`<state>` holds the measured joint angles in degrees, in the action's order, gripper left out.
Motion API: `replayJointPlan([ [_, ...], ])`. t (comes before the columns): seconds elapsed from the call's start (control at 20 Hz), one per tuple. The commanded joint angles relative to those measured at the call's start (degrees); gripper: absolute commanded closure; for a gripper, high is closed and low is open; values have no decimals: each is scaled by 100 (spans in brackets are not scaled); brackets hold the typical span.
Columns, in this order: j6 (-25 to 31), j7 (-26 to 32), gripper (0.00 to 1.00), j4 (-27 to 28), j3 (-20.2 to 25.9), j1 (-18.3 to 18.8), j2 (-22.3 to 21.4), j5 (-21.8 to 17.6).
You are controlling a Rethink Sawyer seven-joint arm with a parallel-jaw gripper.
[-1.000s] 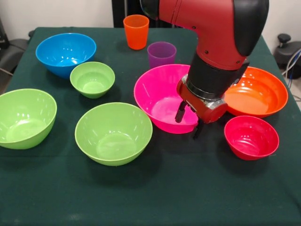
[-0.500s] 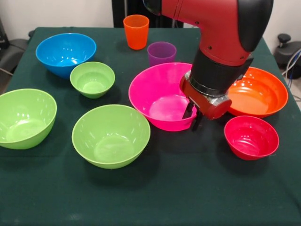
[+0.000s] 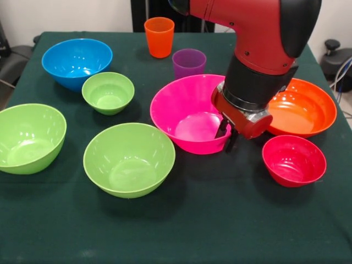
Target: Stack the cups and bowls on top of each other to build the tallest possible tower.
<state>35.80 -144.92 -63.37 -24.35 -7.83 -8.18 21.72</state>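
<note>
My gripper (image 3: 227, 136) is shut on the near right rim of the large pink bowl (image 3: 184, 110), which tilts slightly. To its right sit the orange bowl (image 3: 305, 110) and the small red bowl (image 3: 293, 160). Left of it are three lime green bowls: a middle one (image 3: 129, 159) touching the pink bowl, a small one (image 3: 108, 92) and a big one (image 3: 28, 137) at the left edge. The blue bowl (image 3: 76, 61) is at the far left. Behind the pink bowl stand an orange cup (image 3: 159, 36) and a purple cup (image 3: 188, 62). No tower is in view.
The dark green tablecloth (image 3: 220, 220) covers the table. The arm (image 3: 258, 49) comes down over the right centre, hiding part of the orange bowl.
The fingers stood open astride the pink bowl's rim and have shut on it. The pink bowl has shifted left and tipped, nudging the middle green bowl left.
</note>
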Motion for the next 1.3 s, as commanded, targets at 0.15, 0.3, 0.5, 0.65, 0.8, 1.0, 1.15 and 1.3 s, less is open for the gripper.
replayJointPlan([
  [0.15,66,-136,100,-119,838,-150,70,-186],
  [0.3,155,-315,100,-68,760,-221,29,-117],
  [0.5,113,-393,100,-115,736,-266,-25,-82],
  [0.65,107,-501,100,-142,690,-329,-41,-50],
  [0.8,123,-460,100,-209,746,-320,-108,-25],
  [1.0,113,-467,100,-283,784,-310,-178,21],
  [1.15,191,-520,100,-263,706,-363,-190,8],
  [1.3,134,-554,100,-349,711,-365,-239,25],
])
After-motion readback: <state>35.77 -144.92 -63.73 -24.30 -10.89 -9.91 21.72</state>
